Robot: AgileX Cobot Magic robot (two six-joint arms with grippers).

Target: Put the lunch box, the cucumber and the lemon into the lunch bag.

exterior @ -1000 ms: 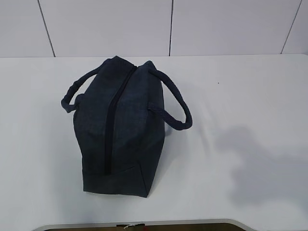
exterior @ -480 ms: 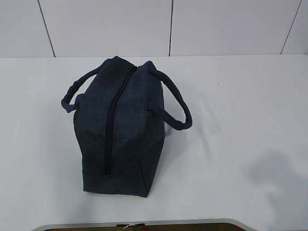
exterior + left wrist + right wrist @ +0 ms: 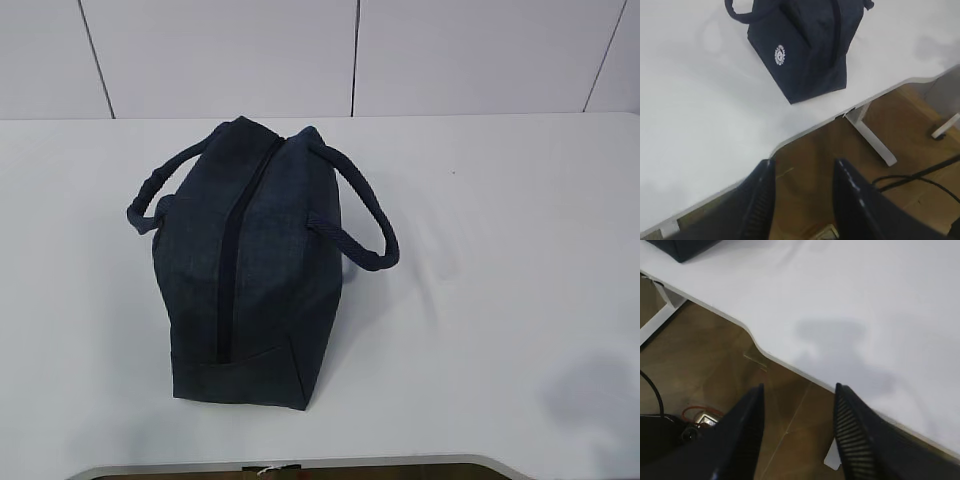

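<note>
Both hands are spread and empty; we see the bag (image 3: 250, 265) nearer our left hand (image 3: 802, 200), zipper (image 3: 235, 260) running near-to-far.

Even bright light, soft shadows on table (image 3: 500, 200), wrist views blurred

The lunch bag (image 3: 250, 270) stands alone on the white table (image 3: 500, 250), left of centre, one narrow end toward the near edge. It is dark navy fabric, boxy, with its top zipper (image 3: 232, 270) closed along the ridge. A padded loop handle droops to each side. The left wrist view shows a small round white logo (image 3: 779, 54) on its side panel.
</note>
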